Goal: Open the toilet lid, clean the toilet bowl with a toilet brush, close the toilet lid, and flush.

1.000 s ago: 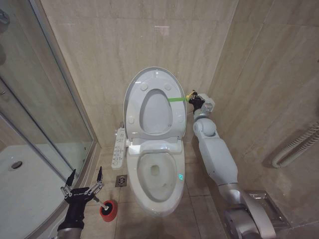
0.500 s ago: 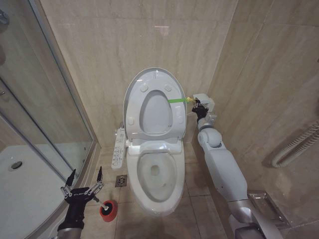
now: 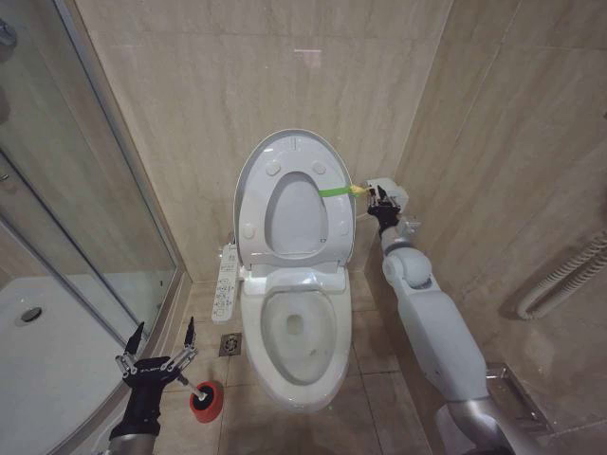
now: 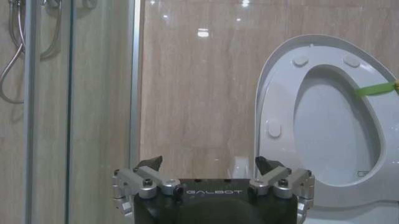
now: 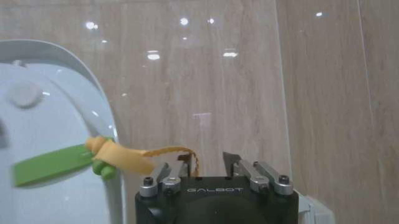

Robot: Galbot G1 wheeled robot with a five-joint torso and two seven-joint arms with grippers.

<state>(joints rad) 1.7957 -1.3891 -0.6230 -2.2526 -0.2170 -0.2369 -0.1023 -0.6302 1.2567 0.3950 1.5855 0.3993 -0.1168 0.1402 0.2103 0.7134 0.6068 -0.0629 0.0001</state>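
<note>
1. Against the back wall the lid (image 3: 289,194) is stood upright, the seat raised with it, and the bowl (image 3: 296,332) lies open below.
2. Just beside the lid's strap (image 3: 334,191) the right tool (image 3: 377,199) is held, jaws a little apart, with the strap's yellow tail (image 5: 134,157) lying loose at its fingers and apparently not gripped.
3. If the tail is snagged when the arm is drawn away, the lid could be pulled forward and dropped shut.
4. Little room is left there: the side wall and a small white box (image 3: 391,189) are close behind the right tool.
5. Low on the floor, the brush (image 3: 193,386) is stood in its red cup (image 3: 205,401); the left tool (image 3: 157,350) is held wide open and empty just above it.
6. A narrow lane is given between the shower glass (image 3: 85,199) and the bowl, so the cup could be tipped by a skewed grasp.
</note>
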